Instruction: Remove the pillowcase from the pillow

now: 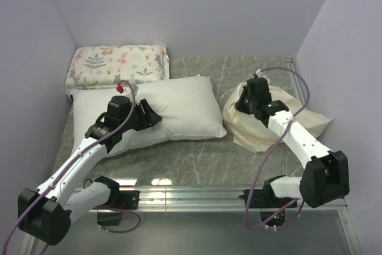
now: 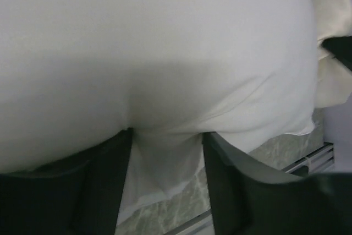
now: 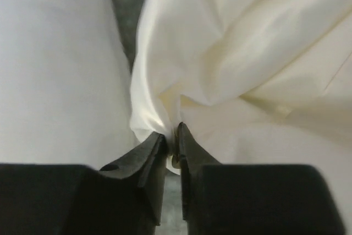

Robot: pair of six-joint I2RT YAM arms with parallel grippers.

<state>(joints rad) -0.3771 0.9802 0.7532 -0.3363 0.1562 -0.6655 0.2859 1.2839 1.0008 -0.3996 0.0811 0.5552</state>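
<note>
The plump white pillow (image 1: 179,108) lies bare in the middle of the table. My left gripper (image 1: 150,116) rests at its middle. In the left wrist view the pillow (image 2: 165,42) fills the frame, and the left gripper (image 2: 168,133) is open, its jaws wide apart with a creased part of the pillow lying loose between them. The cream pillowcase (image 1: 253,132) is a crumpled heap to the right, apart from the pillow. My right gripper (image 1: 245,104) sits at the heap's left end. Up close the right gripper (image 3: 171,133) is shut on a fold of the pillowcase (image 3: 247,53), beside the pillow (image 3: 55,70).
A smaller printed pillow (image 1: 116,64) lies at the back left against the wall, touching the white pillow's far edge. Lilac walls close in the left, back and right sides. A metal rail (image 1: 191,194) runs along the near edge by the arm bases.
</note>
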